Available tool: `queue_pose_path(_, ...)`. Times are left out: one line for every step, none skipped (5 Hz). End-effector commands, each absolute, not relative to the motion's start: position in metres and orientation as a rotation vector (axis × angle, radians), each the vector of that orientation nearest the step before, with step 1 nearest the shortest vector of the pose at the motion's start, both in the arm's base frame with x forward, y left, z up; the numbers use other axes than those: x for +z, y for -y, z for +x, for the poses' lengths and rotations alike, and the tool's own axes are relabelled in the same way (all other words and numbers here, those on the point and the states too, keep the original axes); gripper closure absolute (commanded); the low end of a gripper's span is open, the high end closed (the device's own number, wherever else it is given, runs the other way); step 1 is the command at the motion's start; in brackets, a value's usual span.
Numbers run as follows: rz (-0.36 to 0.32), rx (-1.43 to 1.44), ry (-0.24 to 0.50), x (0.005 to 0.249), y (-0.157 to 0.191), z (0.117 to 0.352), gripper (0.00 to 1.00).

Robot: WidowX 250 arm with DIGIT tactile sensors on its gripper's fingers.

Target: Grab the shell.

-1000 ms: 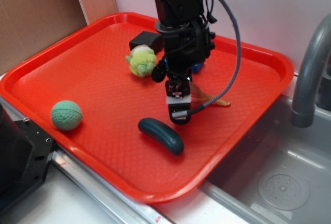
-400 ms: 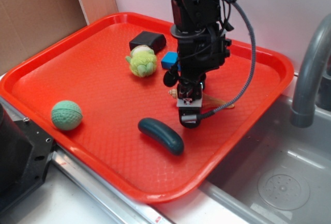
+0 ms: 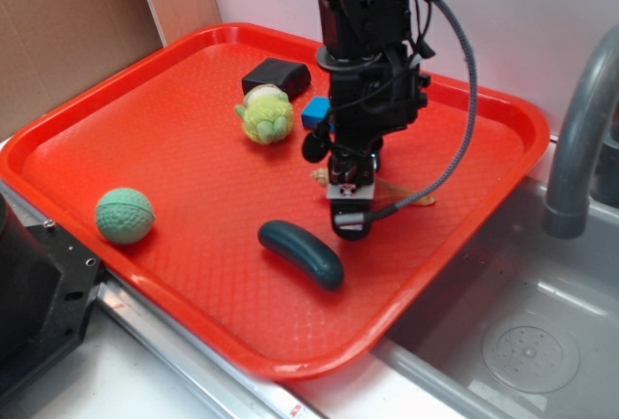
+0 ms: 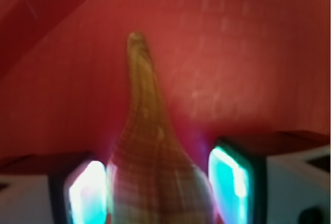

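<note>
Wrist view: gripper (image 4: 160, 188) spread, fingers (image 4: 235, 188) flanking the shell (image 4: 152, 151) on the tray (image 3: 145, 129); exterior view: pickle (image 3: 302, 254) just beside, cube (image 3: 315, 112) and plush (image 3: 265, 114) behind.

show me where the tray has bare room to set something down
Free: the wide stretch of the tray between the green ball and the plush toy. Crowded: around the gripper, shell and pickle.

**Tray layout**

On the tray (image 3: 145, 109), the shell (image 3: 392, 190) lies right of centre, under the gripper (image 3: 350, 208). The pickle (image 3: 301, 254) sits just below-left of it. A ball (image 3: 124, 215) rests far left; a plush toy (image 3: 265, 113), box (image 3: 276, 76) and cube (image 3: 315, 112) cluster at upper centre. A sink (image 3: 522, 332) lies lower right.
</note>
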State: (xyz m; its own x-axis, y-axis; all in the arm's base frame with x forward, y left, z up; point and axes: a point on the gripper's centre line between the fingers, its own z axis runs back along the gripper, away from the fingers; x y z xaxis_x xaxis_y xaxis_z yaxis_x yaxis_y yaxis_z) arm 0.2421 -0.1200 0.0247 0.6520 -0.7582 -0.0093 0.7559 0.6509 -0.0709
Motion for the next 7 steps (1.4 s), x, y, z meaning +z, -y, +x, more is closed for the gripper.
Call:
queue_pose_path(0.006,-0.364,0.017,0.121,0.051,0.193,1.00)
queue_pose_path(0.023,-0.114,0.070,0.137,0.022,0.165,1.00)
queue_pose_path(0.061,0.136,0.072,0.158,0.006,0.148,1.00)
queue_pose_path(0.063,0.299,0.096,0.176,0.000,0.151,1.00)
queue_pose_path(0.081,0.334,0.056,0.186,-0.005,0.161,1.00)
queue_pose_path(0.101,0.293,0.049,0.185,-0.006,0.167,1.00)
queue_pose_path(0.105,0.222,0.070,0.181,-0.002,0.169,1.00)
